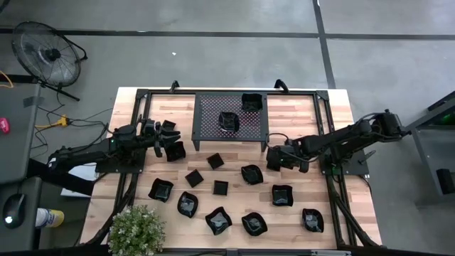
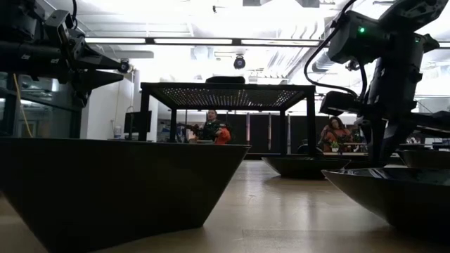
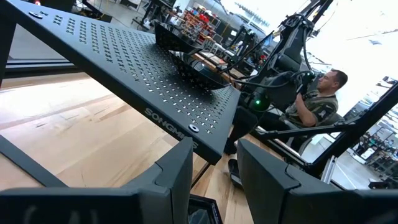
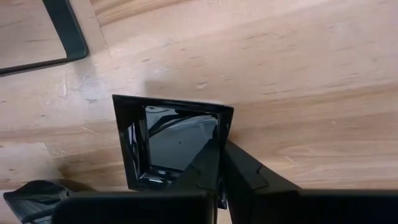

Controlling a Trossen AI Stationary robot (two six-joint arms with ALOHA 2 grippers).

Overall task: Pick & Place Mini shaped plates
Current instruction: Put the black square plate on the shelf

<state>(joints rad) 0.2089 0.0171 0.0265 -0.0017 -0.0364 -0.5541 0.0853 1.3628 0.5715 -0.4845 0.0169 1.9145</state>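
Now the right end effector (image 4: 221, 163) pinches a square plate's (image 4: 171, 140) rim — seemingly on the table (image 4: 298, 74).

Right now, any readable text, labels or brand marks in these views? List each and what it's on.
"SONGMICS": embossed on the front edge of the black perforated rack, left wrist view; the last letters sit right at the corner and are hard to make out.
Background shelves and signs in the room: too small and blurred to read.
Plates, arms, table: no text visible.

Potted plant (image 1: 135, 229) cut off by the high view's bottom edge
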